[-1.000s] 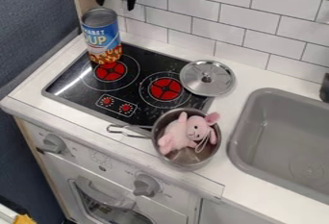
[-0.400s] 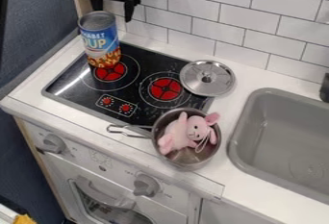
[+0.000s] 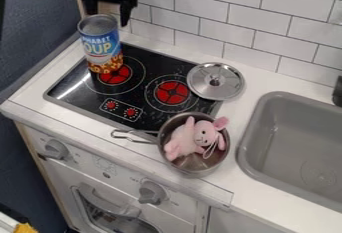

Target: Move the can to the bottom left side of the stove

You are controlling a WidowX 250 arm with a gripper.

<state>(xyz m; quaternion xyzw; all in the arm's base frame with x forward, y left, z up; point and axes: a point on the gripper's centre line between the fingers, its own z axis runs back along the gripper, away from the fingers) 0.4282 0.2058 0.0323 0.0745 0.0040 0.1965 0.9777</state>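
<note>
The black gripper (image 3: 107, 12) hangs at the top left, just behind the can, its two fingers apart. One finger is beside the can's right rear rim; the other is partly hidden behind the can's top. Upright at the left rear of the black stove (image 3: 81, 93) is the blue soup can (image 3: 101, 47), covering part of the rear-left red burner. Whether gripper and can touch, I cannot tell.
A metal lid (image 3: 216, 81) lies at the stove's right edge. At its front right, a pot (image 3: 199, 165) holds a pink plush toy (image 3: 194, 138), handle pointing left. The grey sink (image 3: 266, 177) is at the right, the tiled wall (image 3: 254, 22) behind.
The can has shifted a little toward the front left, still upright. My gripper has moved left and slightly down behind it, and more of the dark arm shows at the upper left.
</note>
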